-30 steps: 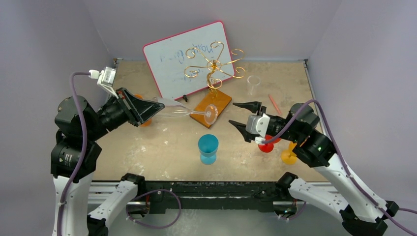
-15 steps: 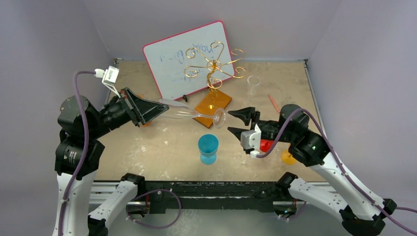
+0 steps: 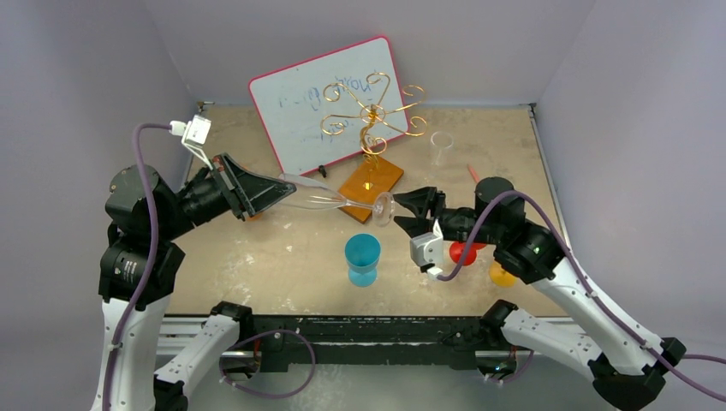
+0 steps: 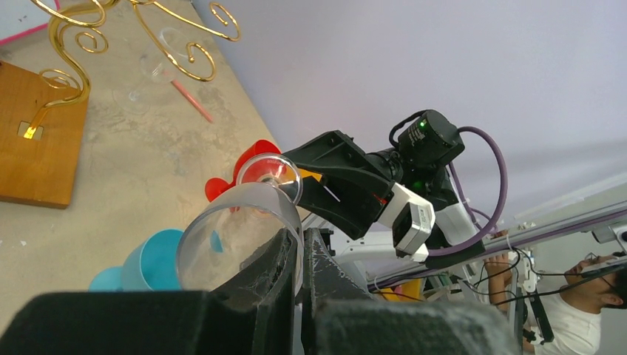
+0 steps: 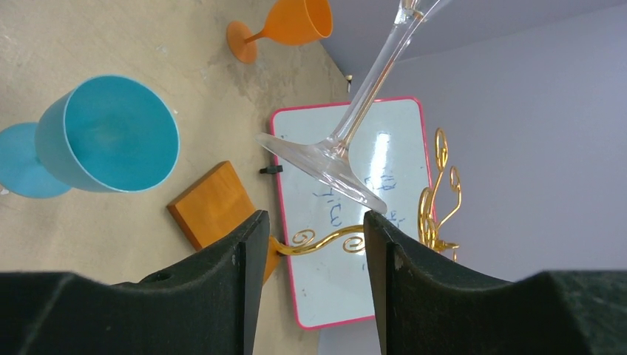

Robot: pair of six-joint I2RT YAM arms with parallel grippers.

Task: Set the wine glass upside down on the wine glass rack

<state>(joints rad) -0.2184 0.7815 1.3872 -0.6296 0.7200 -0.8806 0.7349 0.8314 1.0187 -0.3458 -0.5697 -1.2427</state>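
In the right wrist view, parted right fingers (image 5: 222,296) face the wine glass (image 5: 329,159); left fingers (image 4: 329,277) grip it.

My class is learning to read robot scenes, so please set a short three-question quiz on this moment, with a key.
1. True or false: the wine glass already hangs on the wine glass rack.
2. Where does the left gripper pinch the glass? A the foot; B the stem; C the bowl's rim.
3. Fill in: the right gripper has its jaws, near the glass's foot, standing ____.
Key: 1 false; 2 C; 3 open.
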